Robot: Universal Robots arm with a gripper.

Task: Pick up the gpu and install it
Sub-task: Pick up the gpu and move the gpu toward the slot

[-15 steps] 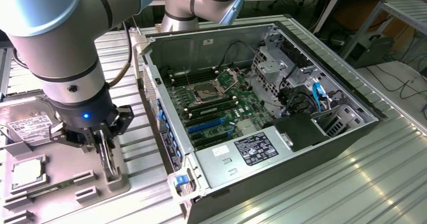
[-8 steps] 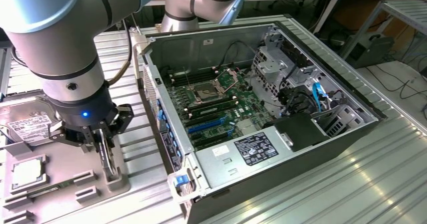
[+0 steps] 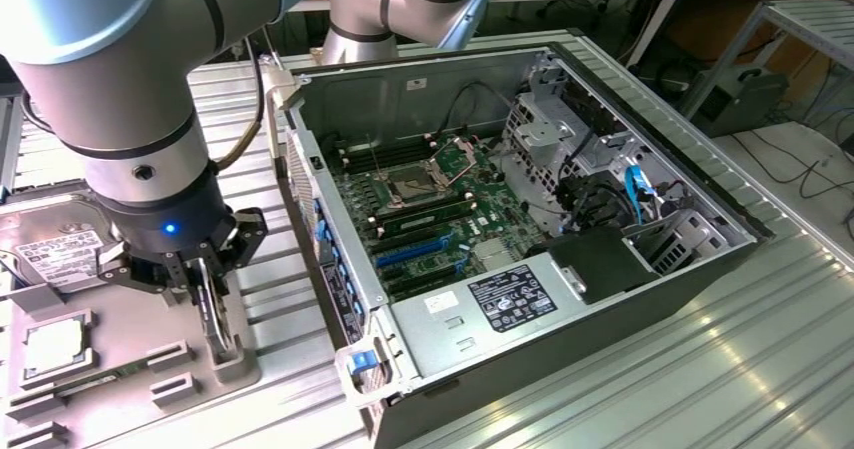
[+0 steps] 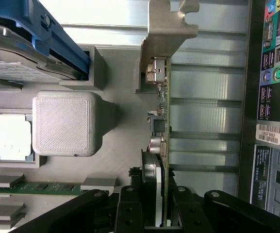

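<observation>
The gpu (image 3: 216, 329) is a thin dark card standing on edge at the grey parts holder (image 3: 127, 314), at the exterior view's left of the open computer case (image 3: 694, 269). My gripper (image 3: 207, 304) points straight down over it, fingers on either side of the card, shut on it. In the wrist view the gpu (image 4: 162, 121) runs edge-on away from my gripper (image 4: 160, 216), with its silvery bracket (image 4: 169, 29) at the far end. Whether the card has left the holder I cannot tell.
The holder also carries a hard drive (image 3: 60, 249) with blue rails (image 4: 57, 39), a square CPU chip (image 4: 11, 137) and a green memory stick (image 4: 33, 187). Inside the case lie the motherboard (image 3: 427, 209) and its blue slots (image 3: 407, 254). The case's rear ports (image 4: 275, 63) are close beside the card.
</observation>
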